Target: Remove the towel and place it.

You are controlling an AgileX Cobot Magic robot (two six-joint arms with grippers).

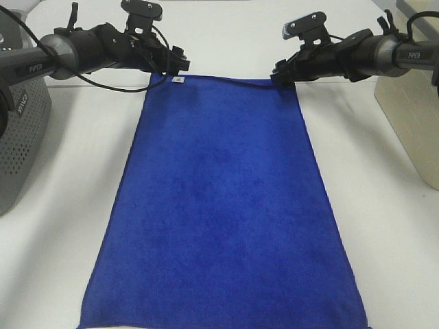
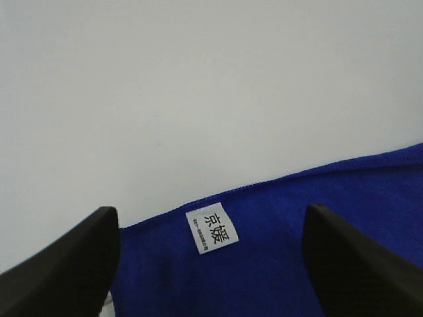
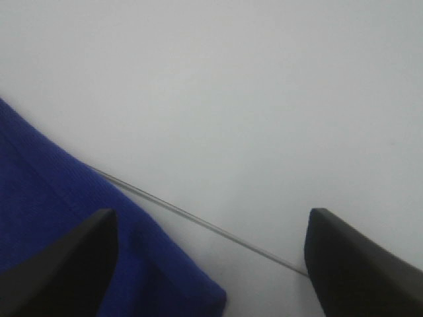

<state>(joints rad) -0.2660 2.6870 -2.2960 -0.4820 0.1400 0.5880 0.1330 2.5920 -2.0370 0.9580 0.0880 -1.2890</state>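
Left gripper (image 1: 180, 67) and right gripper (image 1: 280, 74), both spread wide and holding nothing, sit at the far corners of the blue towel (image 1: 223, 205), which lies flat on the white table (image 1: 62, 226), long axis running toward camera

white table (image 1: 62, 205) under flat blue towel (image 1: 219, 205)

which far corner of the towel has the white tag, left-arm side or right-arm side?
The left-arm corner. The white tag sits on the towel edge between the left gripper fingers; the corner under the right gripper shows plain blue only.
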